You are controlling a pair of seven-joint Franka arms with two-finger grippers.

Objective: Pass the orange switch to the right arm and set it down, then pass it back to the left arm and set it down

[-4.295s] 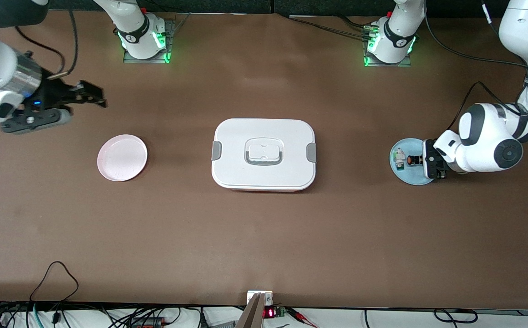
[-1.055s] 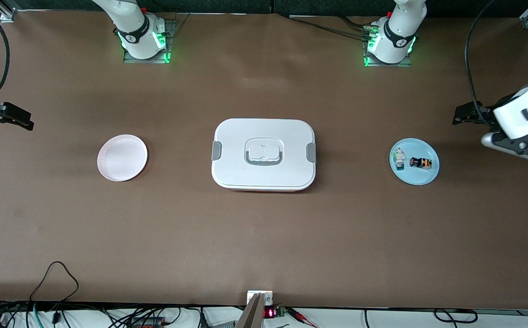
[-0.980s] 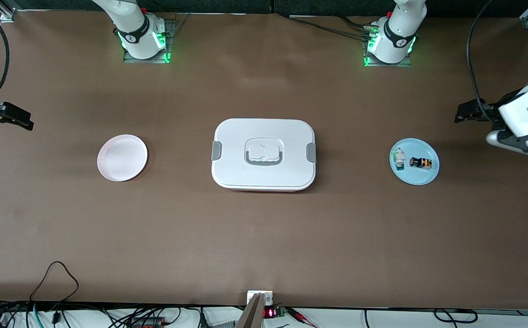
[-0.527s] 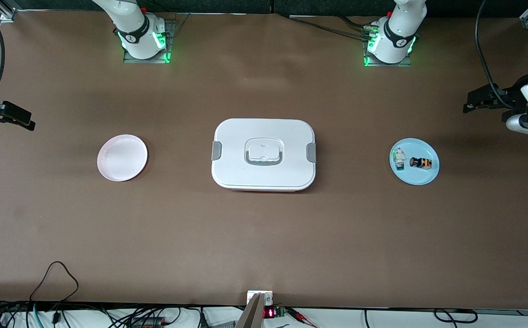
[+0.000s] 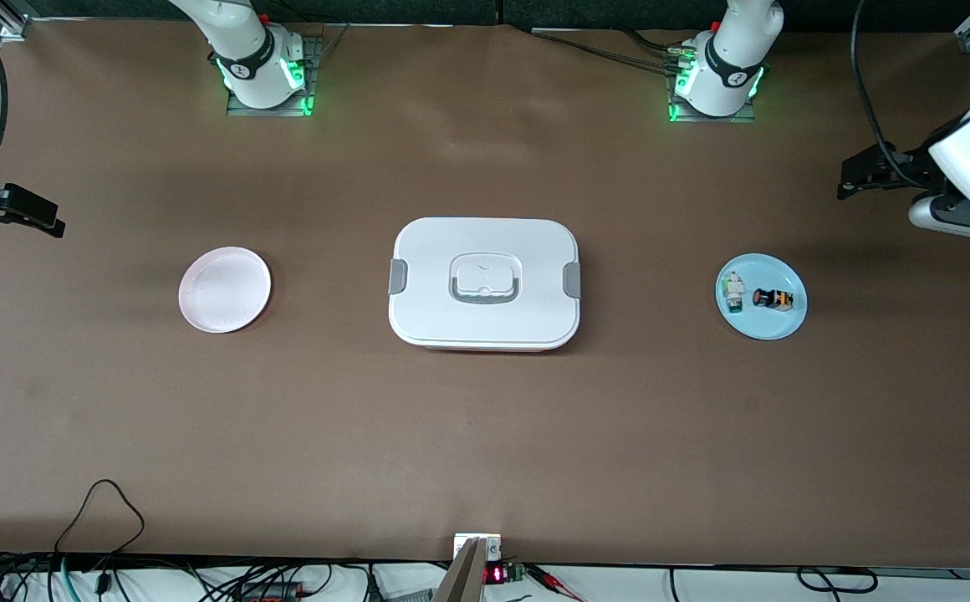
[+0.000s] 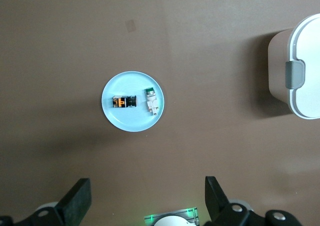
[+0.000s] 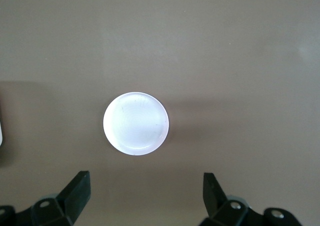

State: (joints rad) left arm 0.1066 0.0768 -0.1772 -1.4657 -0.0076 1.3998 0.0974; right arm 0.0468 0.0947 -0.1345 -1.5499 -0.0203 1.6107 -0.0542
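Note:
The orange switch (image 5: 773,298) (image 6: 124,101), a tiny black block with orange markings, lies on a light blue plate (image 5: 763,324) (image 6: 131,125) toward the left arm's end of the table. The large white box (image 5: 485,283) (image 6: 304,75) stands mid-table with its lid on. My left gripper (image 5: 851,177) (image 6: 145,196) hangs open and empty, high over bare table beside the blue plate. My right gripper (image 5: 33,217) (image 7: 145,188) is open and empty too, over the table's edge at the right arm's end.
A small white-and-green component (image 5: 733,292) (image 6: 152,99) shares the blue plate with the switch. An empty pale pink plate (image 5: 224,289) (image 7: 136,123) sits between the box and the right arm's end. Cables lie along the table's front edge (image 5: 100,510).
The left gripper, down at the switch on the blue plate four seconds ago, has lifted away empty and drifted toward the table's end. The right gripper pulled back, then held still.

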